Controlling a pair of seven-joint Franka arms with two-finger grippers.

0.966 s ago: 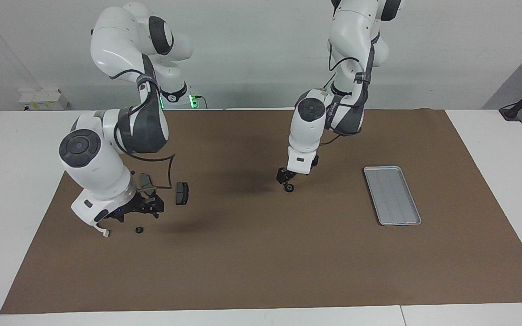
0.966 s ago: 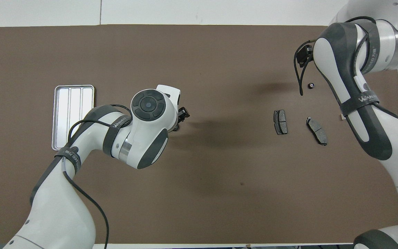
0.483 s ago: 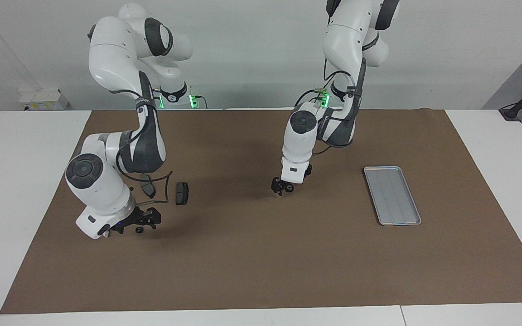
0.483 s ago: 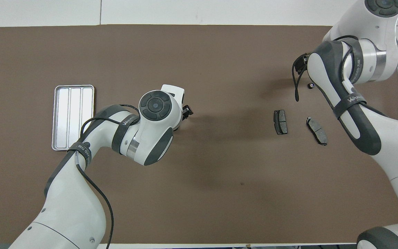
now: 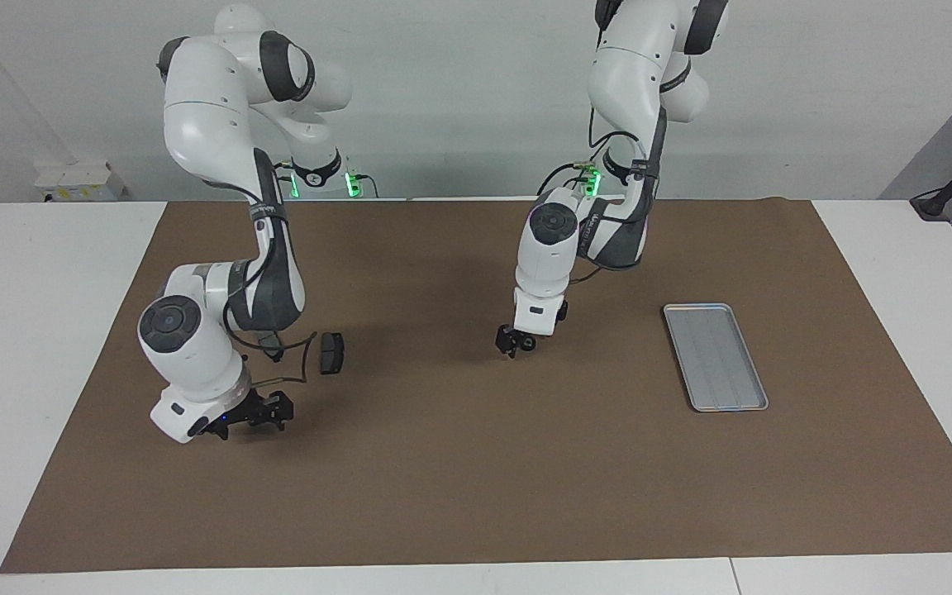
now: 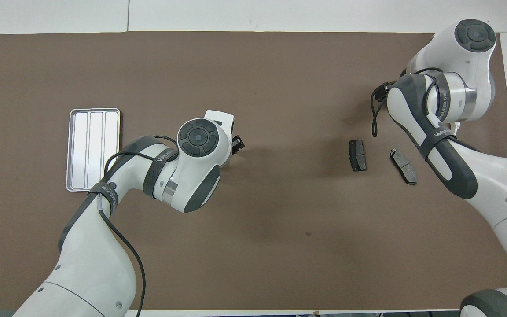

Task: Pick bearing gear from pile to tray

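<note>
Gear (image 5: 530,342): small, stiff, probably light, apparently lying under open left gripper (image 5: 517,341) jaws over mid-surface, well apart from tray (image 5: 716,356). Best held across its rim. Right gripper (image 5: 265,411) low over pile; jaws open.

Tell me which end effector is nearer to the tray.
Left. The left end effector hangs over the mat's middle, beside the tray with bare mat between. The right end effector is low at the right arm's end, by the brake pads.

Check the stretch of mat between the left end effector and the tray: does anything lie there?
Nothing does. In the facing view the brown mat is bare between the left end effector and the tray; the overhead view agrees where the arm leaves it visible.
</note>
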